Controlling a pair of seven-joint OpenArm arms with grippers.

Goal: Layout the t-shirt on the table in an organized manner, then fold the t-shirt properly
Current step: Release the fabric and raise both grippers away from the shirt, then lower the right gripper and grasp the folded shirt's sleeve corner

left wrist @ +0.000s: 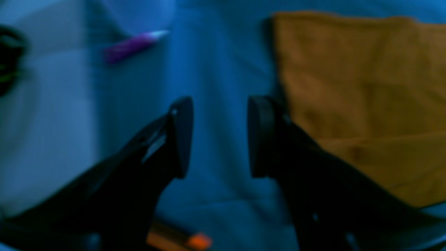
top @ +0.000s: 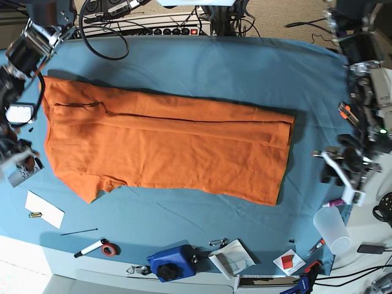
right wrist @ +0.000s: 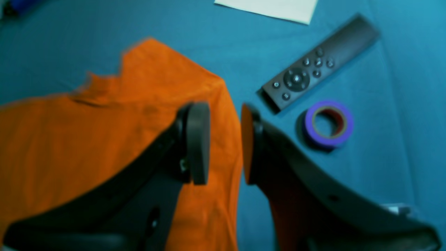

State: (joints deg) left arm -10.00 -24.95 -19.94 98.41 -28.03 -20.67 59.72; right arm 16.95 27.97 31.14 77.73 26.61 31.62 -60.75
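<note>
With the t-shirt [top: 165,144] lying partly folded lengthwise across the table [top: 245,67], the left gripper [left wrist: 219,137] and right gripper [right wrist: 224,144] (both empty, jaws apart) should pinch matching edges evenly to keep the next fold square.

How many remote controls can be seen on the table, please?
1. The remote control lies on the table, in the right wrist view, beside the purple tape roll and apart from the t-shirt. The base view shows it only in part; others may be hidden.
</note>
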